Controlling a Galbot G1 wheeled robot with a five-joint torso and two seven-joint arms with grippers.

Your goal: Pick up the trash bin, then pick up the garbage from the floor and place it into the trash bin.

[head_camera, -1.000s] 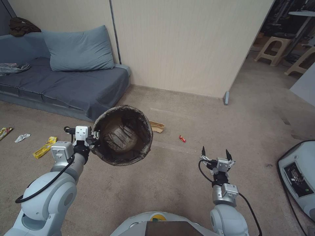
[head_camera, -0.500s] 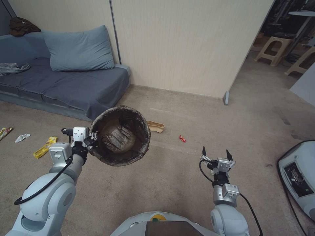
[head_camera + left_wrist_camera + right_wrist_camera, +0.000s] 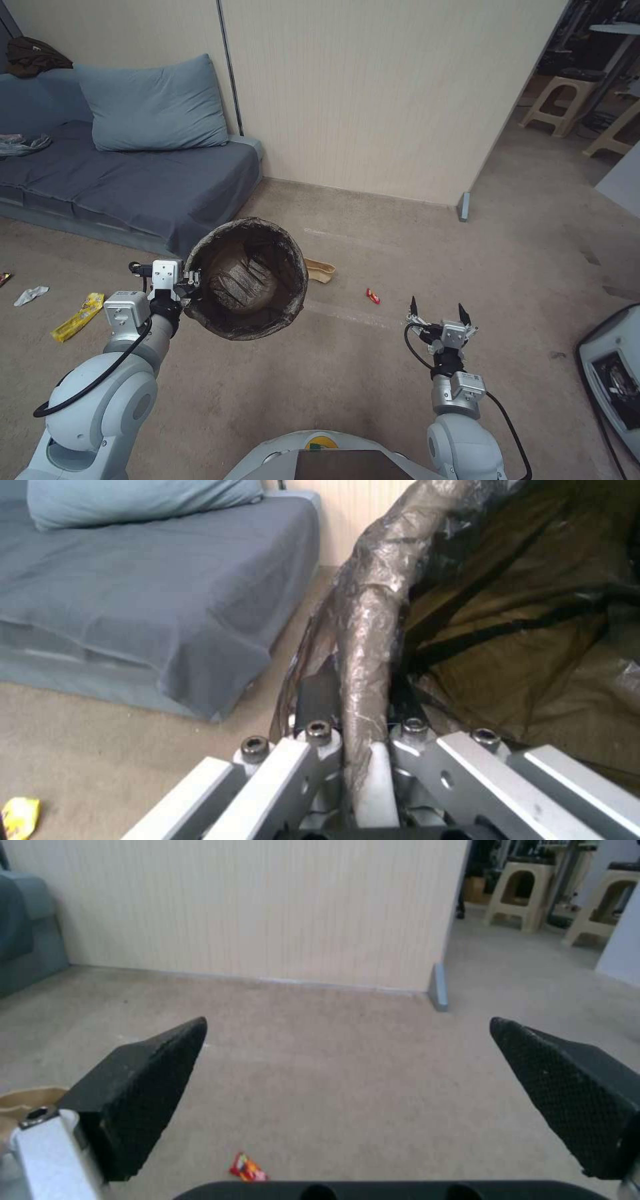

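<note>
One red wrapper [image 3: 373, 296] lies at eleven o'clock from the gaping right tool [image 3: 439, 312]; left tool [image 3: 190, 280] clamps the trash bin [image 3: 247, 277] rim.

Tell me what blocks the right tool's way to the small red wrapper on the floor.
Nothing visible does. The right tool hangs open above bare carpet, and the red wrapper lies ahead of it and toward the robot's left. The trash bin, clamped at its rim by the left tool, sits off to the left.

Pale grey rounded arms, black cables, silver gripper brackets, black textured fingers [image 3: 140, 1090].
</note>
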